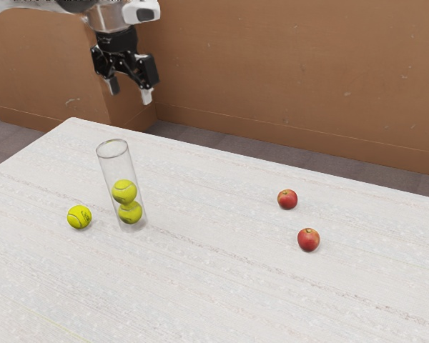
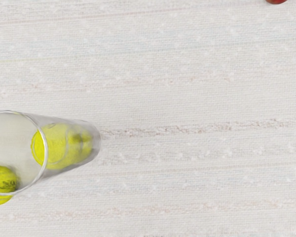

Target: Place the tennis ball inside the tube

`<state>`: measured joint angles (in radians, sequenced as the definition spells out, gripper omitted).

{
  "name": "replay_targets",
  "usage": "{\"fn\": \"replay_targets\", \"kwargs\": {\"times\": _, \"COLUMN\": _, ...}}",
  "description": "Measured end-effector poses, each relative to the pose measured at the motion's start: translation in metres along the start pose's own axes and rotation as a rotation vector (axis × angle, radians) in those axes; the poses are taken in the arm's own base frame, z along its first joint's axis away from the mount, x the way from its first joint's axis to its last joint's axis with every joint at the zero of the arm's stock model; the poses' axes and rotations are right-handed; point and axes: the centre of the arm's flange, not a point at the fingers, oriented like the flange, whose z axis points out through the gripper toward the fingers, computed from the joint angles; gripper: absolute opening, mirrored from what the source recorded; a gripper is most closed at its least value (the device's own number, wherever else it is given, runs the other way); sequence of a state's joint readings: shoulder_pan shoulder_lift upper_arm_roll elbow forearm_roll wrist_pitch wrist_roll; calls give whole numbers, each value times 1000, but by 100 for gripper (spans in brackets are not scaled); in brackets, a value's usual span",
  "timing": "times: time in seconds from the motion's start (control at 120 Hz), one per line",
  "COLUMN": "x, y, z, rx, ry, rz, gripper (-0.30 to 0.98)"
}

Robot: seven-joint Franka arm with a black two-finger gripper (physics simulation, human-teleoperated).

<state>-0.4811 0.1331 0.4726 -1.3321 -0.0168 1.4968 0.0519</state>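
Note:
High above the table, my gripper hangs open with nothing between its fingers, above the level of the tube's rim. The clear tube stands upright on the table with two tennis balls stacked in its lower part, the upper ball resting on the lower ball. A loose tennis ball lies on the table beside the tube, toward the exterior view's left. In the wrist view the tube holds its balls, and the loose ball is partly seen through the tube's wall.
Two red apples, one farther back and one nearer, lie on the white table toward the exterior view's right. A brown wall rises behind the table. Part of an apple shows at the wrist view's edge.

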Motion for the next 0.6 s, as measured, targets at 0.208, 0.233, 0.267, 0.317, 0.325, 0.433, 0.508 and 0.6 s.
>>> {"fn": "replay_targets", "kwargs": {"times": 0.208, "x": -51, "y": -22, "z": 31, "rx": -51, "ry": -91, "rz": 23, "gripper": 66}}
{"fn": "replay_targets", "kwargs": {"times": 0.233, "x": -62, "y": -33, "z": 42, "rx": -57, "ry": -110, "rz": 14, "gripper": 66}}
{"fn": "replay_targets", "kwargs": {"times": 0.267, "x": -78, "y": -55, "z": 60, "rx": -64, "ry": -136, "rz": -18, "gripper": 66}}
{"fn": "replay_targets", "kwargs": {"times": 0.317, "x": -101, "y": -92, "z": 95, "rx": -70, "ry": -175, "rz": -78, "gripper": 66}}
{"fn": "replay_targets", "kwargs": {"times": 0.325, "x": -104, "y": -97, "z": 101, "rx": -71, "ry": -180, "rz": -85, "gripper": 66}}
{"fn": "replay_targets", "kwargs": {"times": 0.433, "x": -134, "y": -134, "z": 172, "rx": -86, "ry": -234, "rz": -137, "gripper": 66}}
{"fn": "replay_targets", "kwargs": {"times": 0.508, "x": -148, "y": -150, "z": 213, "rx": -89, "ry": -229, "rz": -149, "gripper": 66}}
{"fn": "replay_targets", "kwargs": {"times": 0.6, "x": -158, "y": -168, "z": 247, "rx": -83, "ry": -191, "rz": -167, "gripper": 66}}
